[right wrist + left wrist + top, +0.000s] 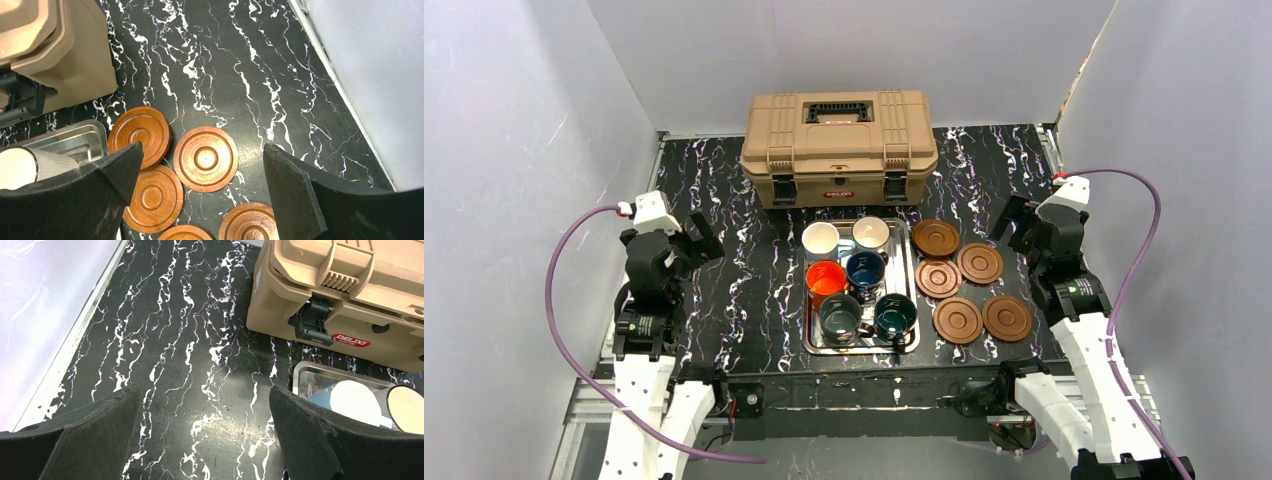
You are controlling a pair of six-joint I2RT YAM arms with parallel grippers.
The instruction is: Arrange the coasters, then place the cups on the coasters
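Note:
Several brown ringed coasters (971,282) lie flat in a loose cluster right of the steel tray (909,300); the right wrist view shows them below the fingers, one coaster (205,158) between the jaws' line of sight. Several cups stand in the tray: two cream-white (821,238), orange (826,279), navy (865,267), dark grey-green (839,315) and teal (895,314). My right gripper (202,155) hovers open above the coasters, holding nothing. My left gripper (205,395) is open over bare table left of the tray, empty.
A tan toolbox (839,145) sits closed behind the tray at the table's back. White walls enclose the left, back and right sides. The black marbled tabletop (744,290) lies between the left arm and the tray.

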